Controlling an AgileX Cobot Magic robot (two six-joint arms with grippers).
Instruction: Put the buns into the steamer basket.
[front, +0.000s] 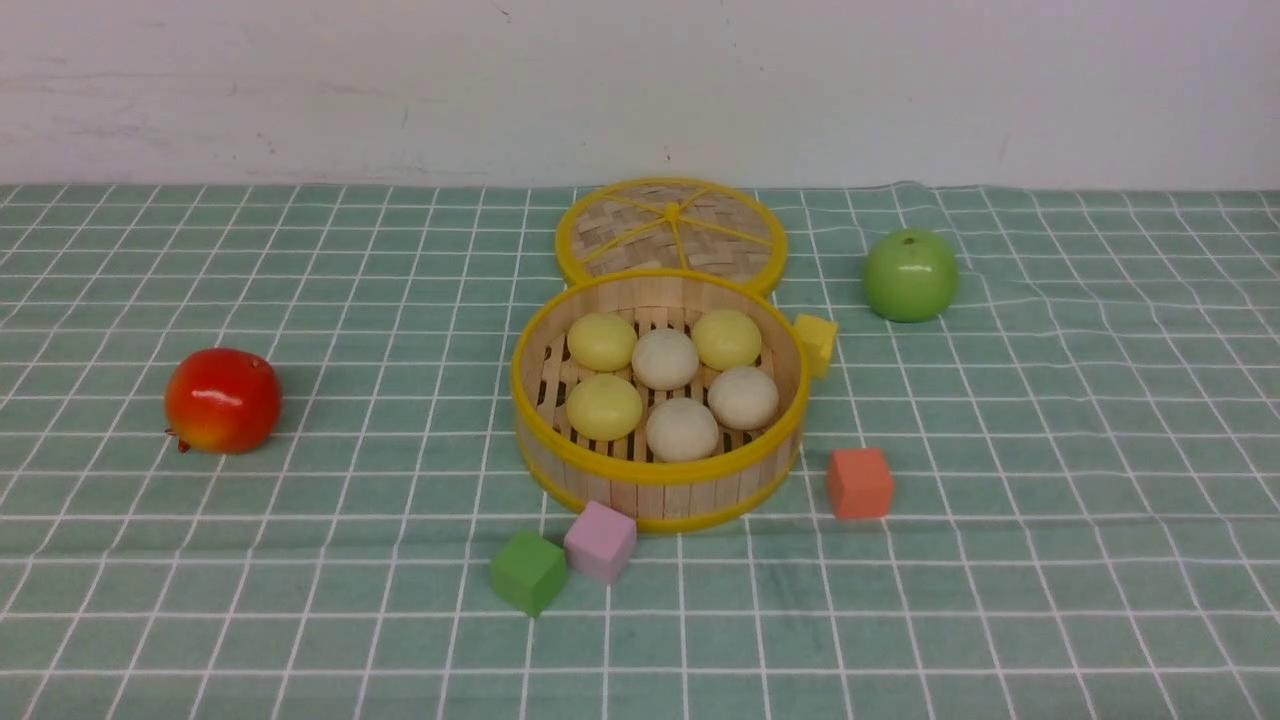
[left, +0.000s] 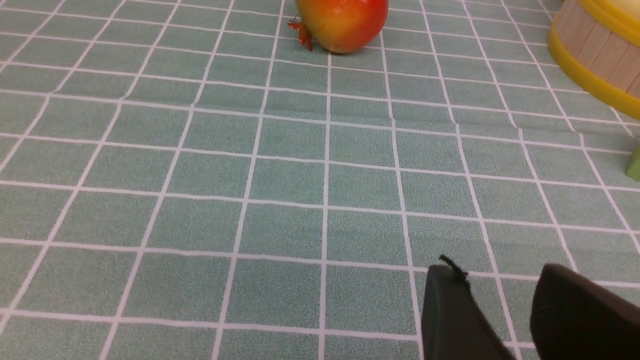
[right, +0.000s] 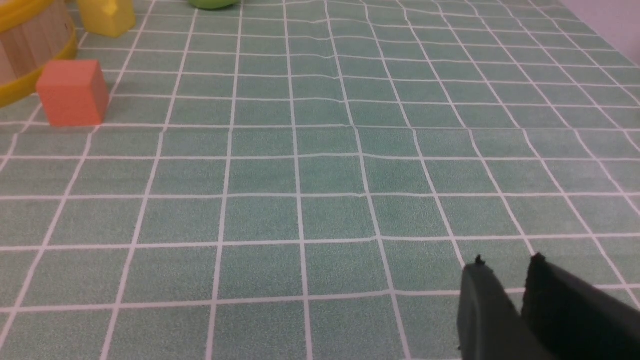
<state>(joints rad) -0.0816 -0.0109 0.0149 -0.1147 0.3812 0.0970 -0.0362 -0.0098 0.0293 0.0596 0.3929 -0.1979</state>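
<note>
The steamer basket (front: 660, 495) stands mid-table and holds several buns: three pale yellow ones (front: 604, 406) and three beige-white ones (front: 665, 358). Neither arm shows in the front view. In the left wrist view my left gripper (left: 497, 270) hovers open over bare cloth, nothing between its fingers; the basket's wall (left: 595, 55) is at that picture's edge. My right gripper (right: 508, 261) has its fingers slightly apart, open and empty above the cloth, and the basket's wall (right: 25, 40) sits far from it.
The woven lid (front: 670, 232) leans behind the basket. A green apple (front: 910, 275) is at back right, a red fruit (front: 222, 400) at left. Cubes ring the basket: yellow (front: 816, 343), orange (front: 859, 483), pink (front: 600, 541), green (front: 528, 572).
</note>
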